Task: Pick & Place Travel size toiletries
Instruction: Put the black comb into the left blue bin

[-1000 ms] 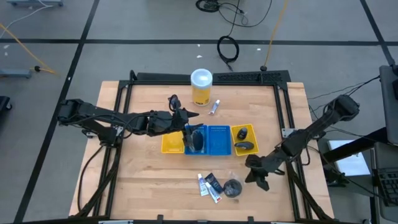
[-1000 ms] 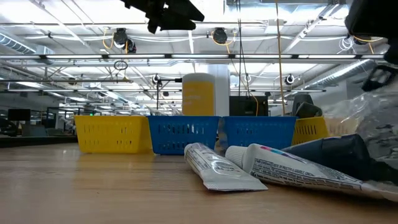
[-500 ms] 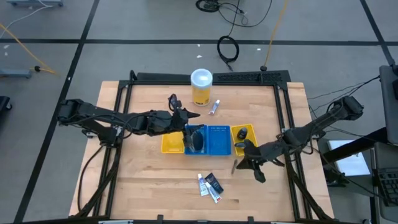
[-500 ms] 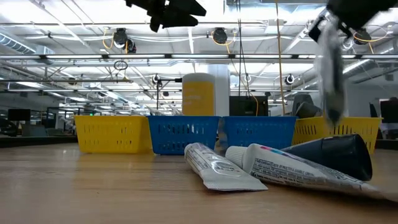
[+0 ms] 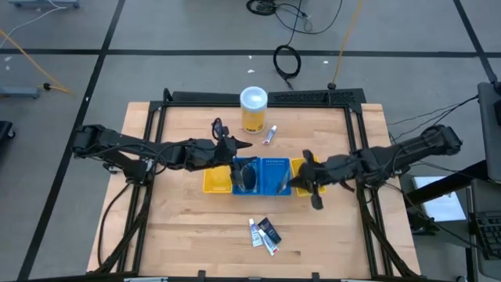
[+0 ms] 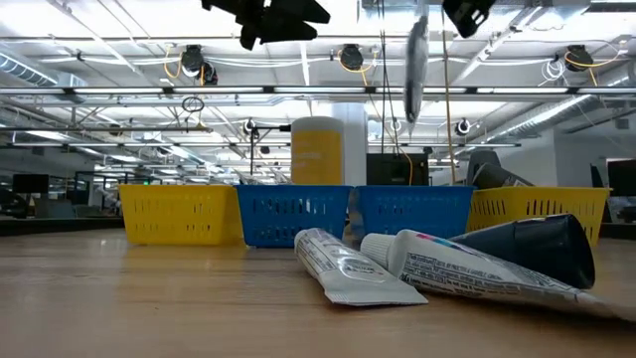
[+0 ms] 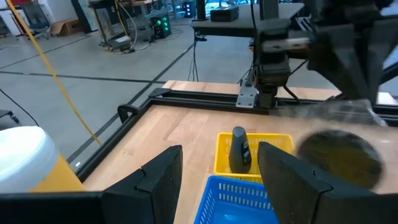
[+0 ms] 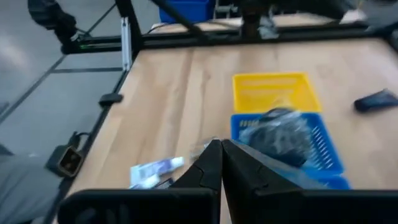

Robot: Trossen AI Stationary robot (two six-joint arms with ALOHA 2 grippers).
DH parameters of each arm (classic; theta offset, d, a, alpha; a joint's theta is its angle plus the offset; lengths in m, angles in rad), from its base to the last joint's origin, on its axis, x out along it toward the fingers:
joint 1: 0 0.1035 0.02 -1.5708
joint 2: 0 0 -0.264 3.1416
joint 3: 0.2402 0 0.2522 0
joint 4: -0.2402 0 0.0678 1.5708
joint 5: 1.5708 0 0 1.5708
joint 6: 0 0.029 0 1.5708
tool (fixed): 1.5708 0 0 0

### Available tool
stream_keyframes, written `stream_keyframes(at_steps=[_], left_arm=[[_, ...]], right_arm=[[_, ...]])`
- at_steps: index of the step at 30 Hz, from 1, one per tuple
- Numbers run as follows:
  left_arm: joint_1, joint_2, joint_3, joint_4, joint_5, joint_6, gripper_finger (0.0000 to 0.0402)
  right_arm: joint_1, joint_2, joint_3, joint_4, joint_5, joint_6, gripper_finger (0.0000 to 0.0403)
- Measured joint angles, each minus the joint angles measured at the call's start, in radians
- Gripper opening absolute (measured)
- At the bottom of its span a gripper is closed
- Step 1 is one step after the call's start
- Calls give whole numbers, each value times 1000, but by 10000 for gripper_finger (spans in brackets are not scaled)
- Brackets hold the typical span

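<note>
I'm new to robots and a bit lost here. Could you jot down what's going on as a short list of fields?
left gripper: open, hovering at the blue tray's edge
right gripper: shut on a wrapped disc, hanging over the blue tray
yellow tray: holds dark pieces
table front: three tubes lying together
table back: yellow canister, one small tube

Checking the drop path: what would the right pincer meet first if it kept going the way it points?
Probably the blue tray. The right pincer, shut on a wrapped black disc, points across it toward the left pincer; height above it is unclear.
</note>
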Motion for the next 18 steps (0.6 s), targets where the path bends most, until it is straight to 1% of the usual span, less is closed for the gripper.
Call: stream_keyframes(at_steps=[5, 8, 11, 18], left_arm=[[1, 0, 0, 33, 88, 3, 207], [1, 0, 0, 49, 118, 2, 207], [1, 0, 0, 52, 129, 2, 207], [1, 0, 0, 71, 126, -4, 207]], right_arm=[[-74, 0, 22, 22, 1, -57, 0], [-118, 0, 32, 72, 2, -88, 0], [-158, 0, 32, 126, -2, -120, 0], [-256, 20, 32, 283, 1, -138, 0]])
